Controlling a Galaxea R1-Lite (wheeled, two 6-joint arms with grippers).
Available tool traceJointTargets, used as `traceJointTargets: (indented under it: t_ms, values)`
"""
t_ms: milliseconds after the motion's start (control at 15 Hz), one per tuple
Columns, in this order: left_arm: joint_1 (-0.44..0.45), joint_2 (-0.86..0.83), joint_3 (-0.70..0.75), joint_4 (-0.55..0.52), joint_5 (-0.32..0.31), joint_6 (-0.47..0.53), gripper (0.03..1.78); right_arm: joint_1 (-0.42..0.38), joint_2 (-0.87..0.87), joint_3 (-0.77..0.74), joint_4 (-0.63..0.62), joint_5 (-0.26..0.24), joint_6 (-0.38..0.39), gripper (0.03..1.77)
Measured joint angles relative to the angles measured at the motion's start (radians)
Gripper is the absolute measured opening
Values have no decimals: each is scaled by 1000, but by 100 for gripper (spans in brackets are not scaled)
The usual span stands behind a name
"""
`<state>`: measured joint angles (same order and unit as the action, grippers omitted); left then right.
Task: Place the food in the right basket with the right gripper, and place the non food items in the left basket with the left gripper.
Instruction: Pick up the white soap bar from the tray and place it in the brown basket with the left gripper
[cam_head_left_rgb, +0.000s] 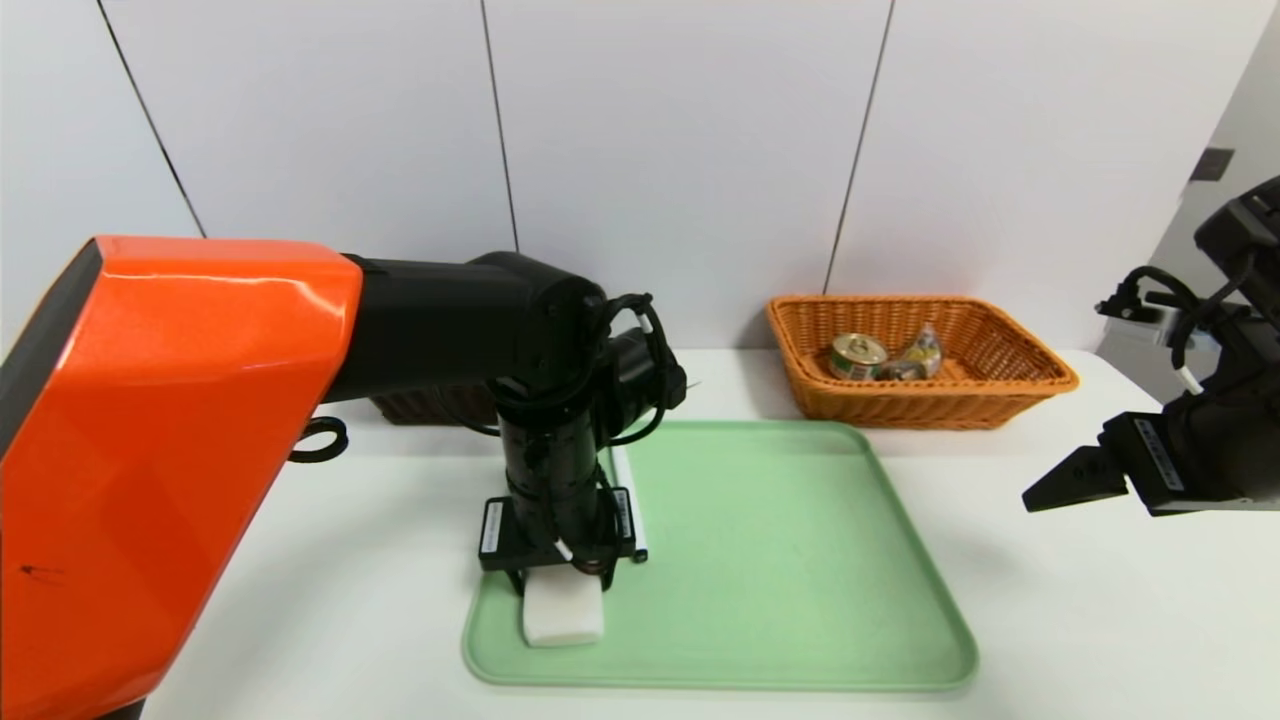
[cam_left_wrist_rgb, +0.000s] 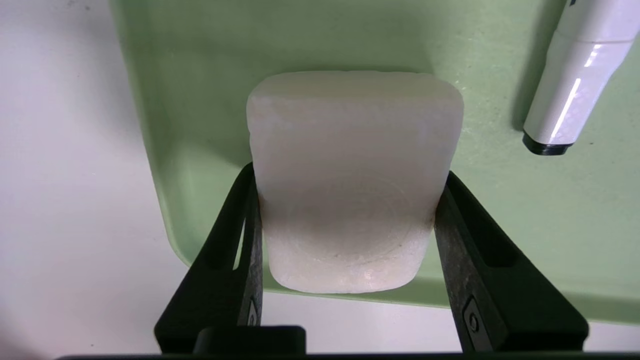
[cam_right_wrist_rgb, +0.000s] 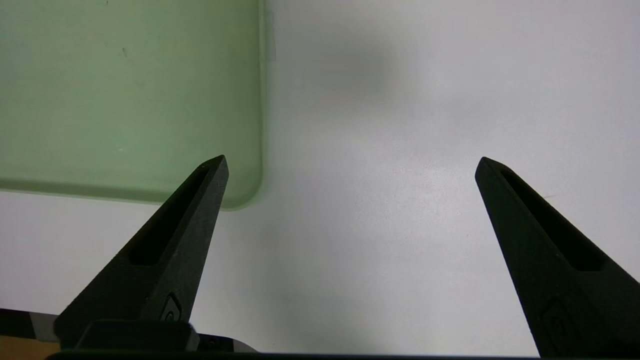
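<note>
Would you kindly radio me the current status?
Left hand closed on white block, at tray. Right hand open, idle beyond tray's right side. Marker beside block.

Bright, diffuse light over my workspace, with soft shadows and small glints.
The wall and table glow pale and even, while a sharp white streak runs along the upper edge of my orange left arm. Below that arm the table takes a faint grey shadow; another softens the wall just left of the orange basket. Close to my left fingers, shade spreads over the tray beside the block, whose near end catches more light, and narrow highlights gleam on the marker. Between my right fingers the table has a dull sheen.
</note>
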<state>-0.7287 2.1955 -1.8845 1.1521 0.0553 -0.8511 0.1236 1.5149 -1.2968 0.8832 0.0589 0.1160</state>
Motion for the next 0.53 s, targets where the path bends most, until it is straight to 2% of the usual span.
traceJointTargets:
  t_ms: [533]
  values:
    - [-22,-76,-78,-1,-9,50,97,0,-20,22,-1,0,2,171]
